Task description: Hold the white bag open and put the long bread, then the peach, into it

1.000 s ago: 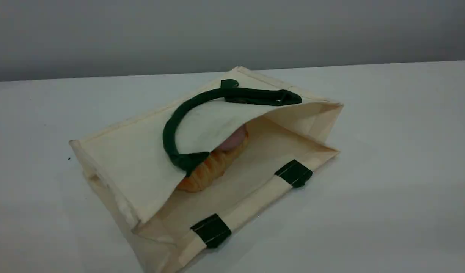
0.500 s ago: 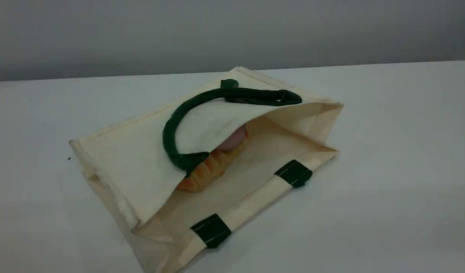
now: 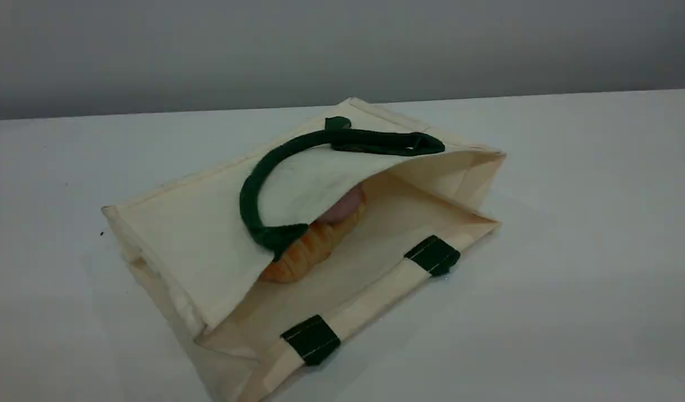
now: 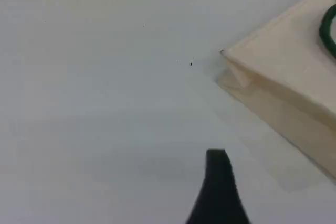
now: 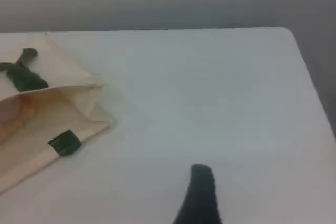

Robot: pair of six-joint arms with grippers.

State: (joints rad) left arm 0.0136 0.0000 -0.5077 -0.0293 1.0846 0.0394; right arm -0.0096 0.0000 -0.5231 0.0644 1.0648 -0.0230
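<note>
Both agape above table [image 4: 105, 103], left claw [image 4: 217, 163], right claw [image 5: 200, 178]

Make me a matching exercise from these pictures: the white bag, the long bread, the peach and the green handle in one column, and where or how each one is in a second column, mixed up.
Column one:
1. white bag
2. long bread
3. peach
4. green handle

Column two:
A. only a pink sliver shows, deeper in the bag behind the bread
B. lying on its side, mouth gaping
C. curved flat on top of the bag
D. inside the bag, orange end peeking out at the mouth

Pairs: 1-B, 2-D, 3-A, 4-C.
</note>
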